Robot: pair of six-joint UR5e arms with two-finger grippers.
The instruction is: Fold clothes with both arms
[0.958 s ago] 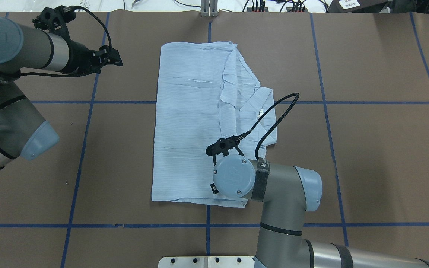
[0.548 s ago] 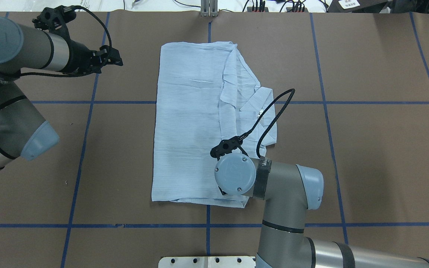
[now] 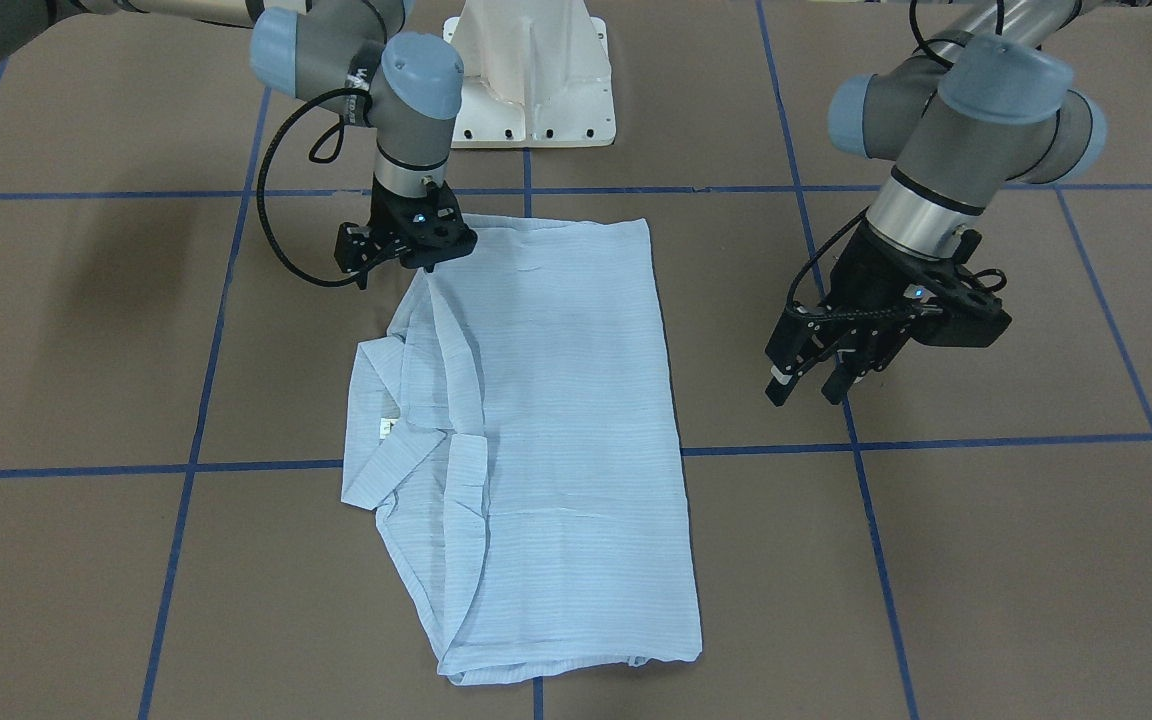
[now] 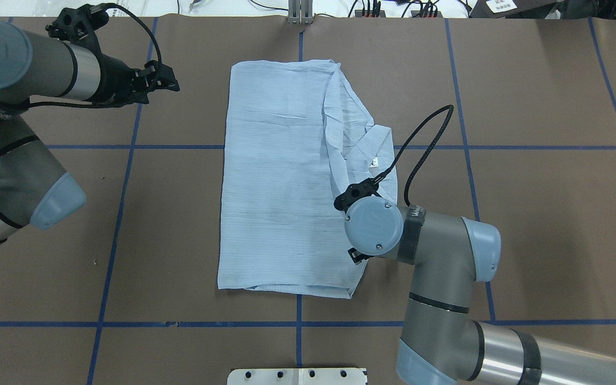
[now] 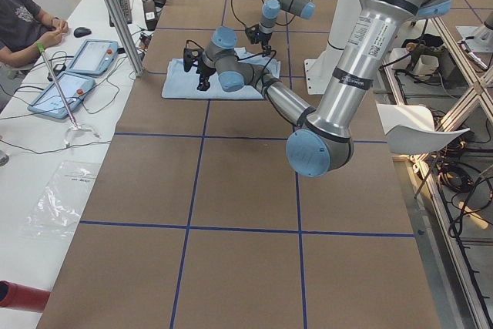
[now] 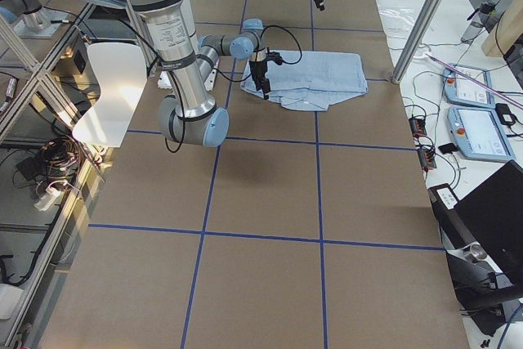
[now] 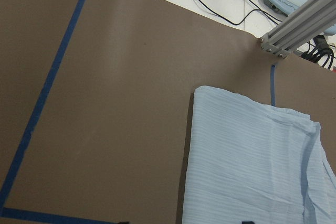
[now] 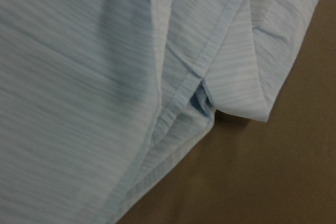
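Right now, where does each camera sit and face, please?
Front-facing: across table, facing robot; left gripper, right gripper.
Overhead: behind robot, downward; both arms.
Exterior left: table end; left arm near.
Exterior right: other end; right arm near.
Left wrist: over shirt's corner; no arm.
Right wrist: close on shirt; no arm.
All share shirt.

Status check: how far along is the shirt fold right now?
Done: the shirt lies only partly folded into a long rectangle. In hand: the right gripper is low at its robot-side corner, on the side of the collar; it is open, not gripping. The left gripper hovers open, off the cloth. Left: the rest of that fold, then the crosswise folds, probably.
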